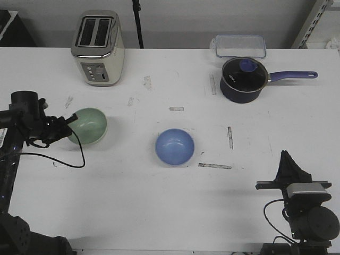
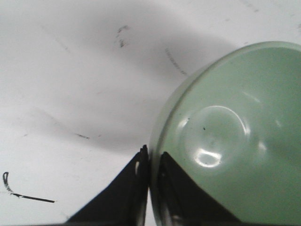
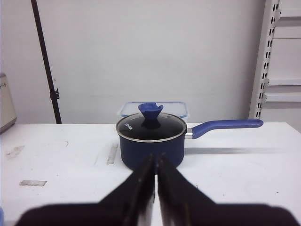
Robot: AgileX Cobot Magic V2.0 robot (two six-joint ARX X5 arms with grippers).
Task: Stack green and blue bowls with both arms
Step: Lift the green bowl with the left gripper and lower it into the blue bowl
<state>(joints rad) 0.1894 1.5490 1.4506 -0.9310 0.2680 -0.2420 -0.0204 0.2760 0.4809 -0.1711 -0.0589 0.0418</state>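
Note:
The pale green bowl (image 1: 88, 125) sits at the table's left and fills much of the left wrist view (image 2: 230, 136). My left gripper (image 1: 68, 125) is shut on the green bowl's near-left rim, one finger inside and one outside (image 2: 151, 157). The bowl looks tilted and slightly raised on the gripper side. The light blue bowl (image 1: 175, 146) stands alone at the table's middle, right of the green bowl. My right gripper (image 1: 288, 162) is shut and empty at the front right, far from both bowls; in the right wrist view (image 3: 155, 160) it points toward the saucepan.
A dark navy saucepan (image 1: 242, 79) with glass lid and long handle stands at the back right, a clear lidded container (image 1: 240, 46) behind it. A cream toaster (image 1: 98, 48) stands at the back left. Tape strips (image 1: 214, 166) and marks lie on the white table (image 1: 133, 207).

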